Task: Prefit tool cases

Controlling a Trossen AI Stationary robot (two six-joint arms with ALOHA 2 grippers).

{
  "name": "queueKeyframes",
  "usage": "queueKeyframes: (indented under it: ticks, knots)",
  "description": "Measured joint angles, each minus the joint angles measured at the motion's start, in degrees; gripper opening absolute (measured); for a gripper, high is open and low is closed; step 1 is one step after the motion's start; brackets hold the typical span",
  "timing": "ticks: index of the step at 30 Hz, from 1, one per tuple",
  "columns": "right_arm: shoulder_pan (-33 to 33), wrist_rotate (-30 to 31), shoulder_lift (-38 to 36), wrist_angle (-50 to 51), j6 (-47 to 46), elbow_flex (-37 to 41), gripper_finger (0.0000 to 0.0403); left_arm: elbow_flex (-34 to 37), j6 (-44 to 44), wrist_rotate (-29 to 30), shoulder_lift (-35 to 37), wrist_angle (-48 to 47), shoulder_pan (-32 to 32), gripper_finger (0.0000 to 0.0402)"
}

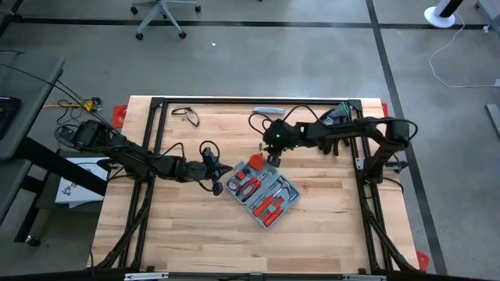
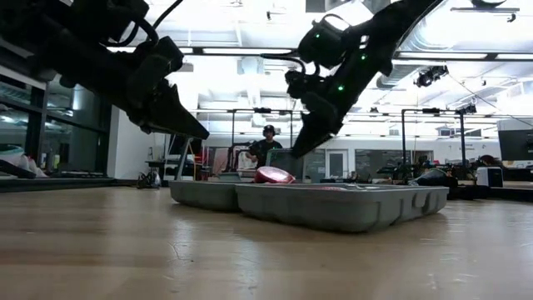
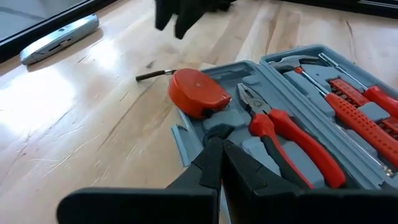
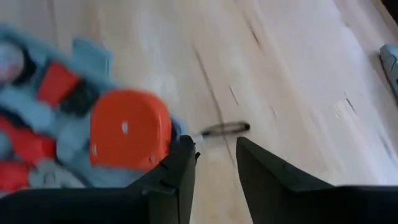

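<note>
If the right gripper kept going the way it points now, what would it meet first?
Probably the small dark bit lying on the table, just beside the orange tape measure at the case's corner. The right gripper, jaws open, frames that bit between them; depth is unclear.

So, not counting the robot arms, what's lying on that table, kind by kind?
Tool case: 1
Orange tape measure: 1
Small dark bit: 1
Grey bar: 1
Pair of glasses: 1
Total: 5
</note>
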State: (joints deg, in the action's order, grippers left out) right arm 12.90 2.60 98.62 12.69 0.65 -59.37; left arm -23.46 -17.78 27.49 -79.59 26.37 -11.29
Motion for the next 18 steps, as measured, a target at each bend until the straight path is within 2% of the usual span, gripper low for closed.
queueKeyframes:
  ticks: [3, 8, 15, 18]
  knots:
    - [0.9, -0.6, -1.0, 2.2, 3.1, 0.0, 0.011, 0.0, 0.3, 0.1, 0.0, 0.0, 0.0, 0.0]
    - [2.5, -7.2, -1.2, 2.3, 5.7, 0.0, 0.011, 0.0, 0.4, 0.1, 0.0, 0.0, 0.0, 0.0]
    - [3.3, -8.3, -1.2, 2.6, 5.0, 0.0, 0.011, 0.0, 0.4, 0.1, 0.0, 0.0, 0.0, 0.0]
    - [1.1, -10.0, -1.2, 3.4, 8.0, 0.0, 0.011, 0.0, 0.4, 0.1, 0.0, 0.0, 0.0, 0.0]
